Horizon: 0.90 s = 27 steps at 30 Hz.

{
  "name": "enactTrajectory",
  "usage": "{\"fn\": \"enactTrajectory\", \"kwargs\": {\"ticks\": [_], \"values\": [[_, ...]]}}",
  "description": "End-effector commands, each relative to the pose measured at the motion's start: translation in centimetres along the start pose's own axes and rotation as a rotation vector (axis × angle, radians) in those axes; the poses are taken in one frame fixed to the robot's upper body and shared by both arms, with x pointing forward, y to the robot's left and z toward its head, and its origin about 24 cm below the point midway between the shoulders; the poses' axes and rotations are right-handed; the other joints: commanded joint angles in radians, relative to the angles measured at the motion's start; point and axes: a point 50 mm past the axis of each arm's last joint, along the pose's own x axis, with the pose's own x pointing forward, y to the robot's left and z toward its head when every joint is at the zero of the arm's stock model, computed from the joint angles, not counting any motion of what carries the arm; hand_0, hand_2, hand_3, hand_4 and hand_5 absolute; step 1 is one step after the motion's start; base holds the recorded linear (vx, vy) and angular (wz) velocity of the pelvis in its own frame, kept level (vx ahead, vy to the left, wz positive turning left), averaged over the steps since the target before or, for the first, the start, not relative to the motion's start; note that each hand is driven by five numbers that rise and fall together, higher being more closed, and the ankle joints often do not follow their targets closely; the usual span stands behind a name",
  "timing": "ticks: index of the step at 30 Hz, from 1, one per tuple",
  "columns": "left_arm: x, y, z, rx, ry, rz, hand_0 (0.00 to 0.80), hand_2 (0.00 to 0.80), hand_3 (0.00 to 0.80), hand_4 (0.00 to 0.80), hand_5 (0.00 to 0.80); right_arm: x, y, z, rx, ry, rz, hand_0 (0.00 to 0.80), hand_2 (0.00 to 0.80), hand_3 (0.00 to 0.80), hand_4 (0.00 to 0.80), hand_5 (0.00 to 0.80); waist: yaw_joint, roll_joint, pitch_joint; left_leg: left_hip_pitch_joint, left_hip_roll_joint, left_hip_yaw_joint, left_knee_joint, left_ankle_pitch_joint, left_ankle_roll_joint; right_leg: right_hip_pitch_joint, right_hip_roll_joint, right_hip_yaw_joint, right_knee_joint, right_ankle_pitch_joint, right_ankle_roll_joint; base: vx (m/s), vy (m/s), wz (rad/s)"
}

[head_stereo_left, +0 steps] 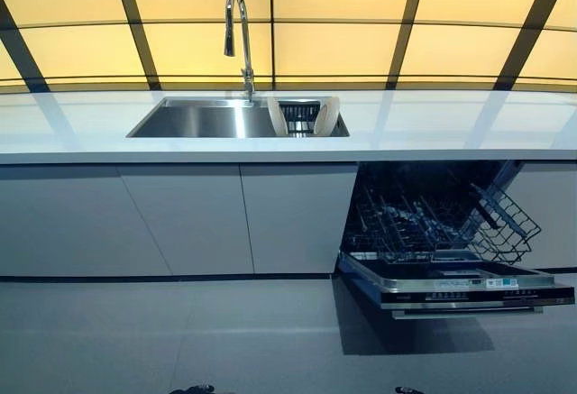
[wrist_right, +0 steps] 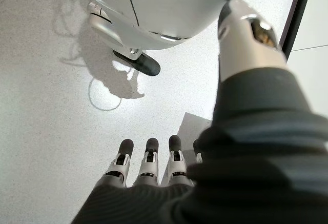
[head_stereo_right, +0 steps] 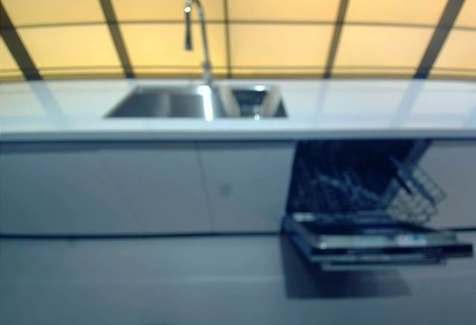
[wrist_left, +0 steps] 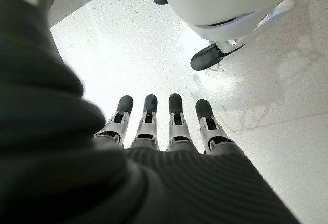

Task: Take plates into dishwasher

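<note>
Sink (head_stereo_left: 203, 122) set into the countertop (head_stereo_left: 451, 123), faucet (head_stereo_left: 240, 38) behind it. Two plates (head_stereo_left: 302, 116) stand in a rack at the sink's right end. Below and to the right, the dishwasher (head_stereo_left: 442, 232), its door (head_stereo_left: 460, 286) lowered and its lower rack (head_stereo_left: 433, 223) drawn out over the door.

Dishwasher (head_stereo_left: 451, 232) door down (rack reachable).

Left hand (wrist_left: 164, 126) and right hand (wrist_right: 148, 165), fingers straight, empty, pointing floorward.
</note>
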Motion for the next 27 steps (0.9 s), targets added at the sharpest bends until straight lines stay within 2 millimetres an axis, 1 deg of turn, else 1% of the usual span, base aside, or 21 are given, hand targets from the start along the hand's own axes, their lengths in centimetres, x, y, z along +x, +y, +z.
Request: {"fn": "enactTrajectory", "kwargs": {"ticks": [1,5,9,11,13,15,17,18,19,20,21,22,24,25,26,27], "values": [[0.1,0.6,2.4,0.014,-0.047,0.018,0.0,0.0,0.0,0.0,0.0,0.3,0.1,2.4,-0.024,-0.033,0.007,0.0,0.0,0.0,0.0,0.0,-0.022,-0.006,0.061,0.03,-0.125,0.048,0.006,-0.174,0.112,0.1,0.017,-0.008,0.002,-0.188,0.076,0.0,0.0,0.0],[0.1,0.6,2.5,0.0,-0.05,0.003,0.0,0.0,0.0,0.0,0.0,0.3,0.0,2.5,-0.028,-0.037,0.009,0.0,0.0,0.0,0.0,0.0,-0.02,-0.009,0.067,0.029,-0.126,0.045,0.006,-0.175,0.115,0.099,0.017,-0.011,0.002,-0.188,0.075,0.0,0.0,0.0],[0.1,0.6,2.1,0.009,-0.035,0.009,0.0,0.0,0.0,0.0,0.0,0.4,0.3,2.6,-0.04,-0.047,0.022,0.0,0.0,0.0,0.0,0.0,-0.018,-0.01,0.065,0.03,-0.127,0.043,0.006,-0.176,0.115,0.1,0.017,-0.013,0.002,-0.187,0.076,0.0,0.0,0.0],[0.1,0.5,2.1,0.023,-0.032,0.017,0.0,0.0,0.0,0.0,0.0,0.3,0.4,3.0,-0.036,-0.079,0.043,0.0,0.0,0.0,0.0,0.0,-0.017,-0.011,0.064,0.029,-0.127,0.04,0.006,-0.176,0.115,0.1,0.017,-0.015,0.002,-0.187,0.077,0.0,0.0,0.0],[0.1,0.5,2.1,0.031,-0.03,0.019,0.0,0.0,0.0,0.0,0.0,0.3,0.6,3.9,-0.035,-0.14,0.081,0.0,0.0,0.0,0.0,0.0,-0.016,-0.012,0.065,0.03,-0.127,0.038,0.006,-0.176,0.114,0.1,0.017,-0.017,0.002,-0.187,0.077,0.0,0.0,0.0],[0.1,0.5,2.3,0.044,-0.032,0.019,0.0,0.0,0.0,0.0,0.0,-0.2,1.2,6.5,-0.056,-0.278,0.17,0.0,0.0,0.0,0.0,0.0,-0.013,-0.013,0.067,0.026,-0.128,0.035,0.006,-0.173,0.112,0.098,0.016,-0.02,0.002,-0.185,0.078,0.0,0.0,0.0],[0.0,0.7,2.4,0.057,-0.038,0.022,0.0,0.0,0.0,0.0,0.0,-1.1,1.8,9.8,-0.097,-0.415,0.245,0.0,0.0,0.0,0.0,0.0,-0.01,-0.017,0.071,0.021,-0.127,0.035,0.006,-0.168,0.111,0.095,0.015,-0.024,0.002,-0.183,0.078,-0.012,-0.002,-0.02],[0.0,0.8,2.5,0.061,-0.04,0.024,0.0,0.0,0.0,0.0,0.0,-1.6,2.0,10.8,-0.123,-0.48,0.278,0.0,0.0,0.0,0.0,0.0,-0.01,-0.019,0.072,0.019,-0.127,0.035,0.006,-0.167,0.111,0.093,0.015,-0.025,0.002,-0.182,0.078,-0.033,-0.005,-0.05],[0.0,0.9,2.5,0.067,-0.042,0.027,0.0,0.0,0.0,0.0,0.0,-2.4,2.3,12.4,-0.149,-0.551,0.312,0.0,0.0,0.0,0.0,0.0,-0.009,-0.021,0.073,0.016,-0.127,0.036,0.006,-0.165,0.112,0.09,0.014,-0.027,0.002,-0.182,0.078,-0.04,-0.009,-0.01],[-0.1,1.1,2.5,0.076,-0.045,0.032,0.0,0.0,0.0,0.0,0.0,-4.3,2.7,15.2,-0.179,-0.678,0.368,0.0,0.0,0.0,0.0,0.0,-0.009,-0.025,0.075,0.012,-0.126,0.037,0.006,-0.164,0.112,0.087,0.014,-0.03,0.002,-0.181,0.077,-0.038,-0.01,0.03],[-0.2,1.2,2.4,0.08,-0.045,0.032,0.0,0.0,0.0,0.0,0.0,-5.9,2.8,16.8,-0.206,-0.782,0.407,0.0,0.0,0.0,0.0,0.0,-0.01,-0.027,0.075,0.01,-0.126,0.038,0.006,-0.163,0.113,0.084,0.014,-0.032,0.002,-0.181,0.076,-0.027,-0.007,0.05],[-0.2,1.2,2.2,0.081,-0.046,0.033,0.0,0.0,0.0,0.0,0.0,-7.2,2.9,18.0,-0.224,-0.859,0.435,0.0,0.0,0.0,0.0,0.0,-0.011,-0.029,0.075,0.009,-0.126,0.04,0.006,-0.163,0.112,0.083,0.014,-0.033,0.002,-0.181,0.076,-0.012,0.002,0.06],[-0.2,1.1,1.9,0.083,-0.048,0.034,0.0,0.0,0.0,0.0,0.0,-10.8,2.5,20.5,-0.28,-1.045,0.476,0.0,0.0,0.0,0.0,0.0,-0.014,-0.031,0.075,0.005,-0.126,0.045,0.006,-0.164,0.113,0.079,0.013,-0.033,0.002,-0.18,0.078,-0.008,0.011,0.05],[-0.2,1.1,1.9,0.083,-0.048,0.034,0.0,0.0,0.0,0.0,0.0,-11.0,2.4,20.6,-0.287,-1.061,0.477,0.0,0.0,0.0,0.0,0.0,-0.014,-0.031,0.075,0.005,-0.126,0.045,0.006,-0.164,0.113,0.078,0.013,-0.033,0.002,-0.18,0.078,-0.011,0.019,0.07],[-0.2,1.1,1.8,0.084,-0.049,0.034,0.0,0.0,0.0,0.0,0.0,-12.9,2.1,21.8,-0.312,-1.154,0.484,0.0,0.0,0.0,0.0,0.0,-0.014,-0.032,0.075,0.003,-0.126,0.048,0.006,-0.164,0.113,0.075,0.013,-0.033,0.002,-0.18,0.08,-0.009,0.034,0.04],[-0.2,1.1,1.7,0.079,-0.05,0.035,0.0,0.0,0.0,0.0,0.0,-16.2,1.5,23.6,-0.356,-1.303,0.482,0.0,0.0,0.0,0.0,0.0,-0.015,-0.033,0.075,0.001,-0.126,0.052,0.006,-0.165,0.114,0.072,0.012,-0.032,0.002,-0.179,0.083,-0.007,0.046,0.02]]}}
